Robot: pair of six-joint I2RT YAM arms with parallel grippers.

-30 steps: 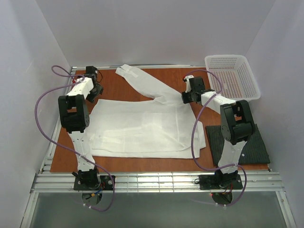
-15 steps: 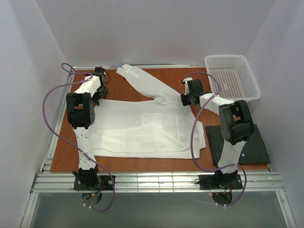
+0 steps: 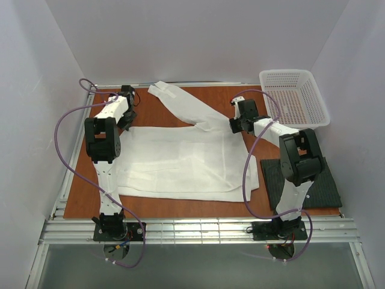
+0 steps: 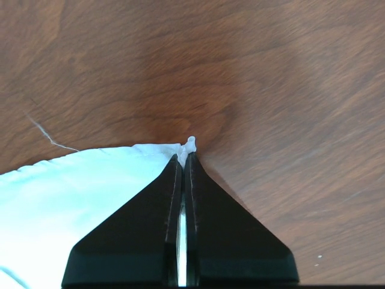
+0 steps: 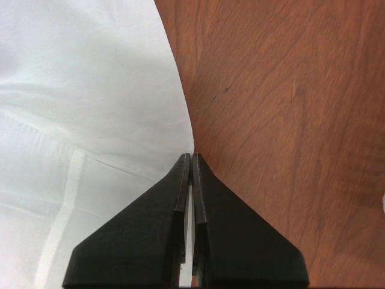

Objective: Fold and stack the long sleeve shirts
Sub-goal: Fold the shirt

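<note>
Grip: left hand (image 4: 185, 156) pinched on shirt (image 4: 84, 198) corner, right hand (image 5: 191, 158) on its edge; cloth left of tips, worktop (image 4: 271, 90) right. Advise raising both level, cloth taut.

Overhead, two close wrist views; shirt (image 3: 180, 162) shared

From here I see a white mesh basket (image 3: 286, 71) at the table's far right corner. The table (image 3: 156, 117) is reddish-brown wood, its grain plain in both wrist views, with a darker patch in the left one. Silver metal rails (image 3: 198, 229) run along the near edge. Plain white walls (image 3: 198, 36) close in three sides.
</note>
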